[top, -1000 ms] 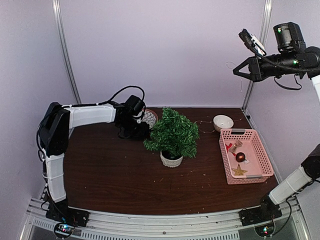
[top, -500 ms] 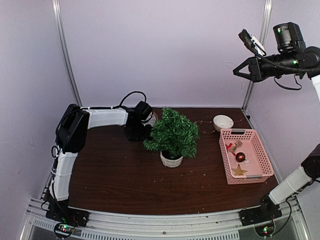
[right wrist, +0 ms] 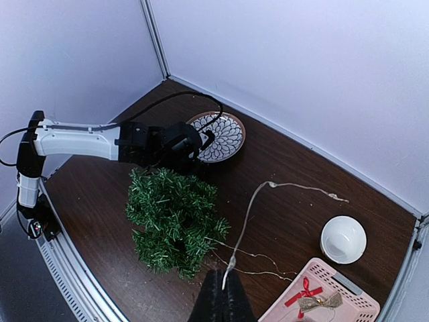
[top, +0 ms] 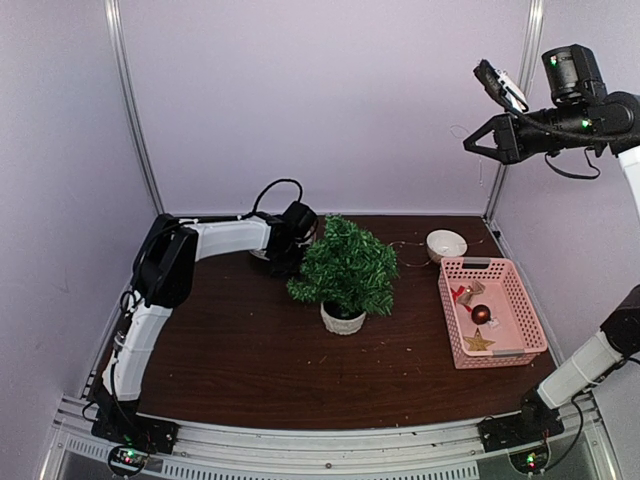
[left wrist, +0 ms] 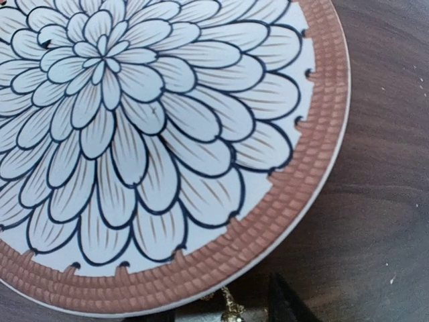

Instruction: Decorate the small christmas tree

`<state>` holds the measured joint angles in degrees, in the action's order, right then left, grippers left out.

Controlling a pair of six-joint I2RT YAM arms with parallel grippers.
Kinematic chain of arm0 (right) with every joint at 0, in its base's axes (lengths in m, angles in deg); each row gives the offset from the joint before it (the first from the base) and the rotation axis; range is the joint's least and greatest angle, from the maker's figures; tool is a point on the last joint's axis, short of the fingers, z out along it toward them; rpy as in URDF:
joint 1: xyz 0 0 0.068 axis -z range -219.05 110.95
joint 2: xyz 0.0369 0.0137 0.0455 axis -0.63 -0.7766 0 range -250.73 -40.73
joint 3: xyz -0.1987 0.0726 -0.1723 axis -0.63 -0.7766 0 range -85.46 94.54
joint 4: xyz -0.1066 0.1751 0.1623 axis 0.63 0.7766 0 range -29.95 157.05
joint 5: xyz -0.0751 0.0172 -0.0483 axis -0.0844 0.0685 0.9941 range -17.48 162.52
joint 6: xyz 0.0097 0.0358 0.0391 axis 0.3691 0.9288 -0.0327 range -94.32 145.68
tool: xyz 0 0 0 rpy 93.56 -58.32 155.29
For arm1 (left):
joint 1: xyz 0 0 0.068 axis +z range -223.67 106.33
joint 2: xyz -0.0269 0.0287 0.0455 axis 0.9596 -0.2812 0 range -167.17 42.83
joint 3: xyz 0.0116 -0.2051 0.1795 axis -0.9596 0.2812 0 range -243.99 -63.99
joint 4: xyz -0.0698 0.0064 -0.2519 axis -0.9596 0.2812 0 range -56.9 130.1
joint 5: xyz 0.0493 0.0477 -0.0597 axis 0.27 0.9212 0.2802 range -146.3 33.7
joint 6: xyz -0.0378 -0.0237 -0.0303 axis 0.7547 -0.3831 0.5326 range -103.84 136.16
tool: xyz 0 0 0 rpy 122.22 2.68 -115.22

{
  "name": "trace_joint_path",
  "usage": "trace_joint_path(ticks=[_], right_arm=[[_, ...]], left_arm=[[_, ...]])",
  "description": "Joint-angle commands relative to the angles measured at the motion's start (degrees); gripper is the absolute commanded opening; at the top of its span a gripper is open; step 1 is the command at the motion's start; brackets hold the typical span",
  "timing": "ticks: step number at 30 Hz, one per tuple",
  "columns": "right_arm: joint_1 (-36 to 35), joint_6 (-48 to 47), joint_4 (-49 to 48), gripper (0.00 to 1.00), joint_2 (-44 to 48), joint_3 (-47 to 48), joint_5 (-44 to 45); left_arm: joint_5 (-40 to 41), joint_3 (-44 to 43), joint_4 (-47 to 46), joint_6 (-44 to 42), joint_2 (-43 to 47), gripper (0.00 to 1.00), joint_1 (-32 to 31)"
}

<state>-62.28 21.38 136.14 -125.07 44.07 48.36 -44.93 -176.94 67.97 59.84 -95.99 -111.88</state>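
Note:
The small christmas tree [top: 345, 265] stands mid-table in its white pot [top: 342, 319], with no ornaments showing on it. My left gripper [top: 290, 246] is low behind the tree's left side, at the near rim of a flower-patterned plate [left wrist: 134, 134]. Its jaws stand apart, and a small gold piece [left wrist: 231, 307] lies between them, clear of the right fingertip [left wrist: 285, 305]. My right gripper [top: 470, 143] hangs high at the upper right, shut on a thin light string [right wrist: 249, 215] that loops out and ends in the air well above the table.
A pink basket [top: 524, 305] at the right holds a red ball [top: 481, 313], a gold star [top: 478, 341] and a red bow [top: 462, 293]. A white bowl [top: 446, 244] sits behind it. Fine wire strands [right wrist: 295, 231] lie between tree and basket.
My left arm has stretched right toward the plate behind the tree. Its jaws have narrowed. The right arm has barely moved.

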Motion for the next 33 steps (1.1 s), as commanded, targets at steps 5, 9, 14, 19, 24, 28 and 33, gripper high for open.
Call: trace_joint_path(ticks=[5, 9, 14, 19, 24, 28, 33], right_arm=[[0.28, 0.17, -0.81, 0.0, -0.39, 0.74, 0.17], [0.31, 0.18, -1.3, 0.0, 0.01, -0.25, 0.17], [0.28, 0.59, -2.58, 0.0, 0.78, -1.85, 0.04], [0.28, 1.13, -4.14, 0.0, 1.51, -3.67, -0.51], [0.28, 1.11, -5.78, 0.0, 1.8, -5.5, -0.69], [0.58, 2.28, -7.98, 0.0, 2.17, -7.3, -0.8], [1.99, 4.12, -10.84, 0.0, 3.15, -9.54, -2.42]], left_arm=[[1.52, 2.24, 3.09, -1.74, -2.03, 0.3, -0.02], [1.98, 6.59, 3.36, -2.82, 1.87, 0.19, -0.02], [1.6, 14.64, 2.48, -4.33, 8.6, 0.02, 0.14], [0.88, 26.18, 1.78, -7.6, 18.53, 0.0, 0.16], [-3.62, 42.02, 1.01, -13.72, 33.26, 0.0, -0.3], [-7.67, 51.72, 1.99, -20.42, 46.31, 0.0, -3.46], [-10.53, 59.06, 1.94, -27.83, 60.95, 0.0, -13.85]])
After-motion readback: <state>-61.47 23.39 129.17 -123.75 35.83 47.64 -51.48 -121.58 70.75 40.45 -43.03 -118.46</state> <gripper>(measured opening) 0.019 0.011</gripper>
